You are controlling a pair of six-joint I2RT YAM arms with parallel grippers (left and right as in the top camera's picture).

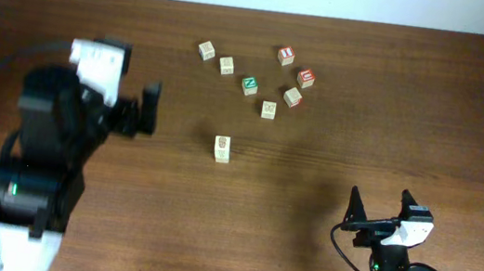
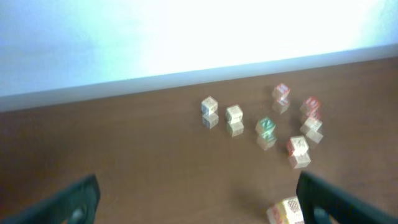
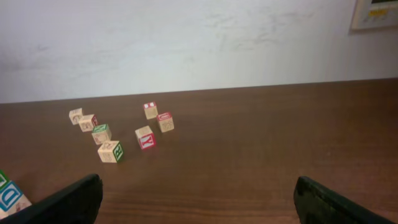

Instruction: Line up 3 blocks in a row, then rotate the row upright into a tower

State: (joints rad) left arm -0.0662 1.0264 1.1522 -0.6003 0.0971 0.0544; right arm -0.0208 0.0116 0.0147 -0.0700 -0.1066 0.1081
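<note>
1. Your left gripper (image 1: 151,111) has its jaws spread wide and holds nothing. It hangs over the wooden table (image 1: 301,256), left of the cubes and pointing towards them.
2. Your right gripper (image 1: 382,199) is also spread wide and empty. It sits near the front edge on the right, well apart from every cube.
3. A pair of yellowish cubes (image 1: 222,148) stands apart from the group, between the two grippers (nearer the left one).
4. Behind it, the back-left pale cube (image 1: 206,50) and its pale neighbour (image 1: 226,65) sit just beside each other.
5. The green-faced cube (image 1: 249,85) is in the middle of the group, with the faintly marked pale cube (image 1: 269,109) near its front right.
6. At the right are the rear red-topped cube (image 1: 286,55) and the second red-topped cube (image 1: 306,78).
7. The cube with a red side (image 1: 293,96) is just in front of the second red-topped cube, perhaps touching it.
8. The letters are too small to read, so you cannot tell which red face bears a ring.
</note>
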